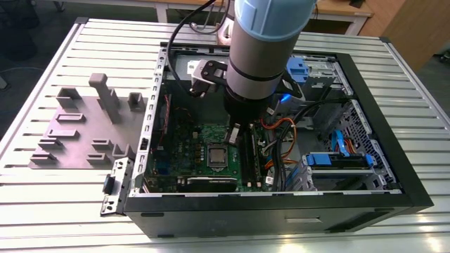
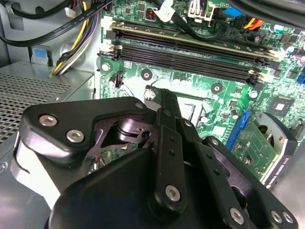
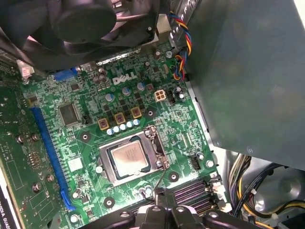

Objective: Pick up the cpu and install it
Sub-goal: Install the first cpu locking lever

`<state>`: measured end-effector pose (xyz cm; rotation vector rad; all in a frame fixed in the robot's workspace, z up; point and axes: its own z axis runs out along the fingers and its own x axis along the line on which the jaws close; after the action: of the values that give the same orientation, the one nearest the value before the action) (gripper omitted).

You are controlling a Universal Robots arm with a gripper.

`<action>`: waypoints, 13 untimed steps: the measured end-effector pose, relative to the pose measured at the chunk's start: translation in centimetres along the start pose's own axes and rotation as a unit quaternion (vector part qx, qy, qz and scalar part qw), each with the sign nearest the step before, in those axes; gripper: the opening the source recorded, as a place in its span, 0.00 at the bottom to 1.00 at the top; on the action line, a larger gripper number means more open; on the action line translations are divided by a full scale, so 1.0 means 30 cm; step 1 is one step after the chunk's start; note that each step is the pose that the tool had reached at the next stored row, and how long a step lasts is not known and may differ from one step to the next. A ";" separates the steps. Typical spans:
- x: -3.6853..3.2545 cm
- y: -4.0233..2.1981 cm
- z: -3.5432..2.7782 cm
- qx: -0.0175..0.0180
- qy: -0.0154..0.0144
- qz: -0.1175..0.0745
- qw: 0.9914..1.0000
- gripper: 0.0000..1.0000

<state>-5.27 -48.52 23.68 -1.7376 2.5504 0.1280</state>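
1. Arm standing near-vertical over the open computer case, wrist reaching down inside, above the green motherboard.
2. Gripper hanging just above the board, beside the memory slots, a little off from the socket toward the case's back.
3. Black gripper linkage large in the second wrist view; jaws shut together. Nothing seen held.
4. Cpu lying flat inside the silver socket frame, square with it, in the middle of the motherboard; same chip in the exterior view.
5. Cpu top silvery-grey with a faint warm sheen, thin pale rim all round, faint print too small to tell.
6. Frame lever sticking up from the socket toward the gripper.
7. Bundle of coloured wires near the board's corner, well apart from the cpu.
8. Grey plastic blocks on the slatted table at the exterior view's left, outside the case.
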 end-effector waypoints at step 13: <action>0.012 0.006 0.007 -0.005 0.002 -0.058 0.998 0.11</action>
<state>-5.56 -48.77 23.44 -1.8865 2.4480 0.1326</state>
